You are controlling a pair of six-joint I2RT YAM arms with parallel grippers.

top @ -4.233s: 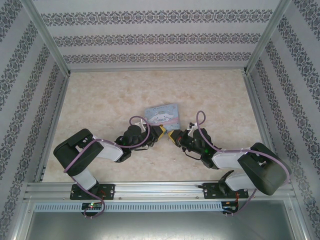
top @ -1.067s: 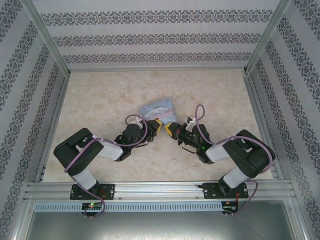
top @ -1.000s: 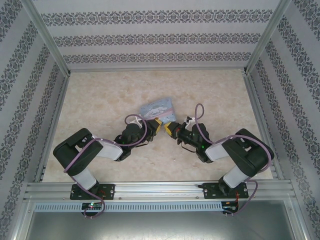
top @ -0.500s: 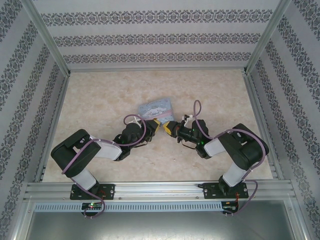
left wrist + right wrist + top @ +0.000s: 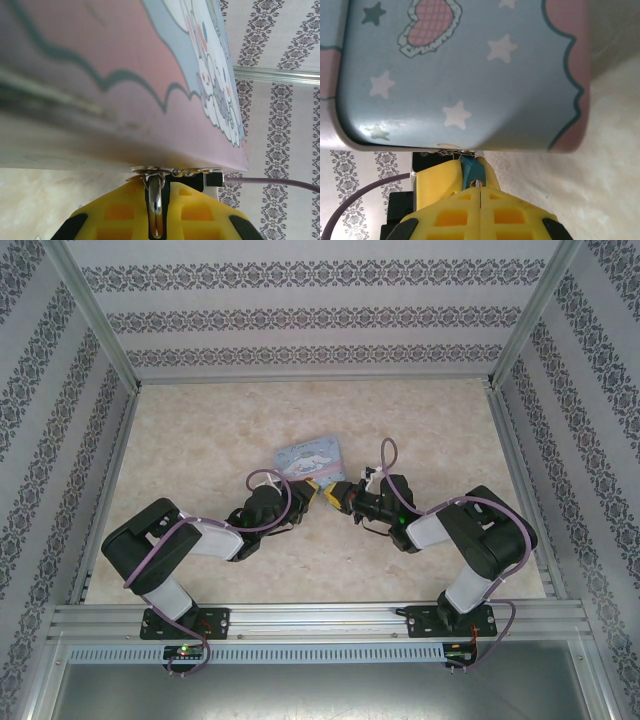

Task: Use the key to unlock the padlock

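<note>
The teal padlock hangs at the lower edge of the pale blue cartoon tin. My left gripper is shut on the padlock, whose silvery shackle shows between its yellow fingers. My right gripper is shut on the key. Just a thin metal sliver of the key shows, at the padlock's keyhole. In the top view the left gripper and right gripper meet tip to tip just below the tin.
The tin looms close over both wrist cameras. Patterned walls and aluminium posts enclose the marbled table on three sides. A metal rail carries both arm bases at the near edge.
The right arm has folded and pushed left in step with the left gripper. The tin and both grippers have shifted slightly left and away. Both grippers stay shut.
</note>
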